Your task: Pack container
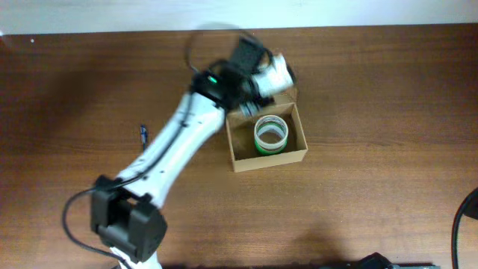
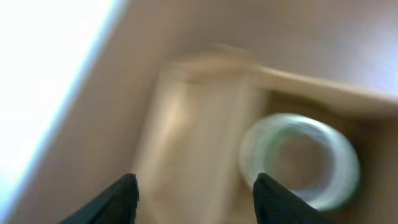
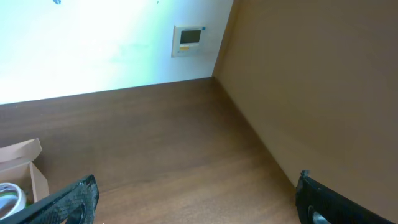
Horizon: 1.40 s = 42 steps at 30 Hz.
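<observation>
Dark brown wooden table (image 1: 373, 112), small open tan cardboard box (image 1: 246, 158) at centre, white-and-green tape roll (image 1: 271, 133) inside.
Left gripper (image 2: 196, 193), fingers apart and empty, hovered over box's 11 o'clock corner; view blurred. Right gripper (image 3: 199, 199), fingers wide apart, sat well off, box at its 8 o'clock. Judged: packing step done or nearly; next move likely reaching for black marker left of box.
</observation>
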Each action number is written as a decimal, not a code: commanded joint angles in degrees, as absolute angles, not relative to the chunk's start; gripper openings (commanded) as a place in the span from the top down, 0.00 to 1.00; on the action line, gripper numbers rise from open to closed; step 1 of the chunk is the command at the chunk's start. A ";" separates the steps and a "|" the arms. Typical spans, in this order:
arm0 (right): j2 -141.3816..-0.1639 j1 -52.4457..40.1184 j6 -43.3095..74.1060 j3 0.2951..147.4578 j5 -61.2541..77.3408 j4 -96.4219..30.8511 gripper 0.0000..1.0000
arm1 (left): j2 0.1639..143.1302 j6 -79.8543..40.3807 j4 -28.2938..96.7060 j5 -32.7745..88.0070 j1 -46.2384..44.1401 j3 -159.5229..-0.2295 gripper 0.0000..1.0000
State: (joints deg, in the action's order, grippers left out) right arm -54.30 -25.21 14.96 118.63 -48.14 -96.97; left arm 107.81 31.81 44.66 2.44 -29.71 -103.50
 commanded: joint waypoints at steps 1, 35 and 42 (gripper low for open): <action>-54.33 -25.06 15.00 119.22 -47.57 -97.32 0.01 | 104.16 19.81 46.37 -7.35 -21.61 -109.80 0.47; -54.33 -25.06 15.00 119.20 -45.41 -97.32 0.01 | 115.13 3.44 58.61 6.68 9.50 -79.13 0.52; -54.33 -25.06 15.00 119.20 -44.97 -97.32 0.01 | 115.13 3.25 53.74 6.59 9.50 -75.02 0.63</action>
State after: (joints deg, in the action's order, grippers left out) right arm -54.30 -25.21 14.96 118.63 -45.50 -96.97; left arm 114.78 3.38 54.57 5.85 9.41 -75.96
